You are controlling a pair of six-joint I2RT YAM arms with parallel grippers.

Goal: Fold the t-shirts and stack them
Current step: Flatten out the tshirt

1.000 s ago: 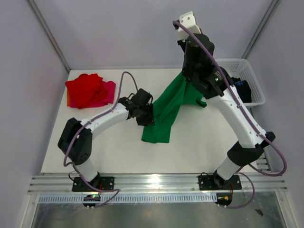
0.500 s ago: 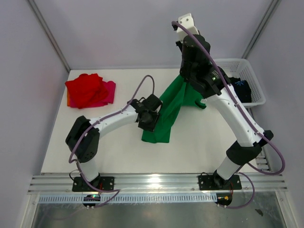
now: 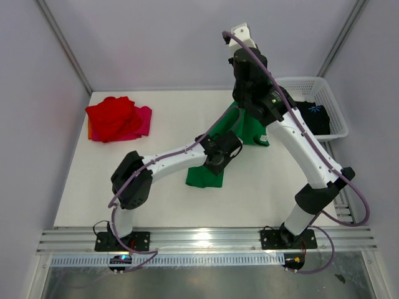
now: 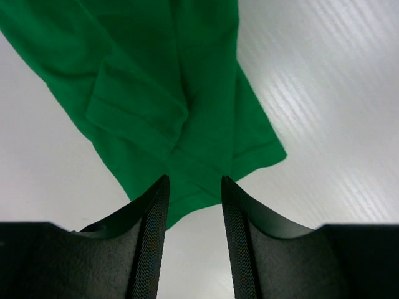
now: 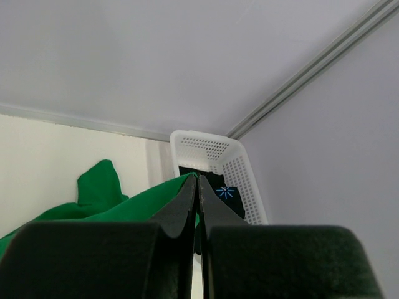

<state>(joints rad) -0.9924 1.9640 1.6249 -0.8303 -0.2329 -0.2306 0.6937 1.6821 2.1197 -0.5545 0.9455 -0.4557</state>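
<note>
White lattice basket (image 3: 335,109), pale table (image 3: 156,124)

Matt cloth green t-shirt (image 4: 156,81) on smooth, glossy table (image 4: 324,93).

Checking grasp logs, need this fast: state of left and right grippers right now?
Left gripper: open, over the green t-shirt, gripping nothing.
Right gripper: shut on the green t-shirt, holding it lifted.

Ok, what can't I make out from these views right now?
Left gripper: top view hides its fingertips under its wrist; contact with the green shirt unclear.
Right gripper: its shut fingers hide how much green cloth it holds, right wrist view.
Black shirt: top view, partly behind the right arm, in the basket.
Pink shirt: top view, mostly under the red shirt.
</note>
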